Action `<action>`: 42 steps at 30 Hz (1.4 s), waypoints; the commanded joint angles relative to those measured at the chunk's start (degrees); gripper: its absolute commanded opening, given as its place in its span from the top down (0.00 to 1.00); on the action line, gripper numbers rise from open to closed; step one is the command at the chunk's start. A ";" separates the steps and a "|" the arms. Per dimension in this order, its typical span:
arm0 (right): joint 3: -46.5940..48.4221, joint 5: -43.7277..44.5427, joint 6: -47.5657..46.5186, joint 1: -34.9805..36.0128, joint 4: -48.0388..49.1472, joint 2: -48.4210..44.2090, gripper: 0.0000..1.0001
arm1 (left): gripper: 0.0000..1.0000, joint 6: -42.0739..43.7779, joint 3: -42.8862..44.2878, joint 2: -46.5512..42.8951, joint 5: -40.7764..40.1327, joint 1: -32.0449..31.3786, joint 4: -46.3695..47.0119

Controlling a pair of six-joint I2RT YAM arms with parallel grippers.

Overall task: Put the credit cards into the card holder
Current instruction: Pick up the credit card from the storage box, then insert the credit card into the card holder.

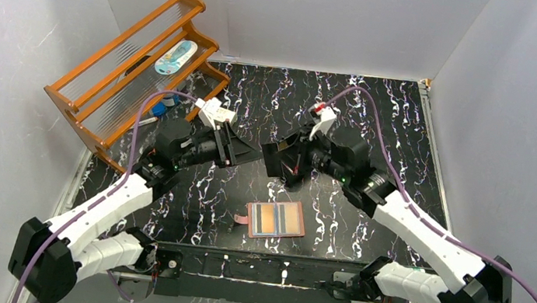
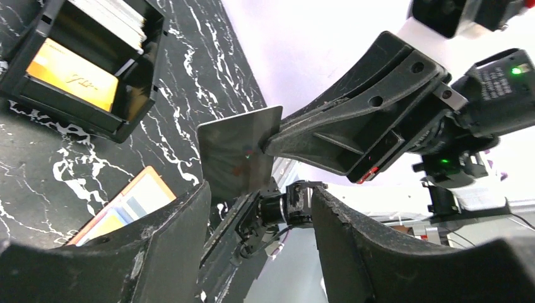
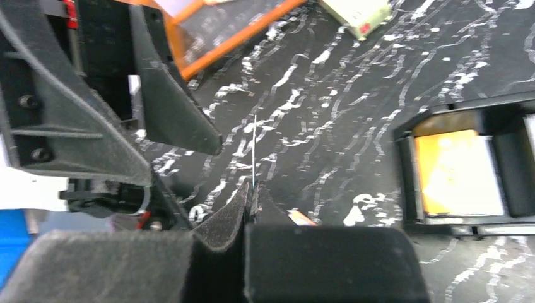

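Black marbled table (image 1: pixel 403 114), white walls (image 1: pixel 307 15) enclosing; card holder (image 1: pixel 277 219) lies open near the front edge, bare surface around it; right gripper (image 3: pixel 252 189) clamps a dark grey credit card (image 2: pixel 236 154) aloft; left gripper (image 2: pixel 258 196) stands open, facing it.

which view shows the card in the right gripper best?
Left wrist. The grey card faces that camera almost whole, with one edge pinched by the right gripper. Right wrist sees it edge-on, a thin line above its shut fingers. Top external shows it small, a dark rectangle between that gripper and the left gripper.
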 commanded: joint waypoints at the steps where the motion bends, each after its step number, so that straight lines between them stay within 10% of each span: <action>1: -3.81 -6.07 11.93 -0.40 14.73 -5.13 1.00 | 0.41 -2.72 -2.68 -4.32 2.79 0.18 4.01; 11: -7.15 -10.02 19.76 -0.43 22.62 -5.80 1.00 | 0.44 -5.24 -3.90 -5.62 2.65 0.21 6.19; 17: -8.25 -8.14 19.76 -0.42 20.65 -5.37 0.97 | 1.00 -7.53 -4.41 -5.49 3.26 0.21 7.21; 27: -10.81 5.40 14.78 -0.39 -1.22 -11.36 0.49 | 1.00 -3.53 -5.70 -0.61 -1.05 -0.14 -4.77; 42: -21.76 12.54 14.63 -0.41 -11.06 -8.39 0.46 | 1.00 -11.38 -14.34 15.74 -7.65 -10.06 12.25</action>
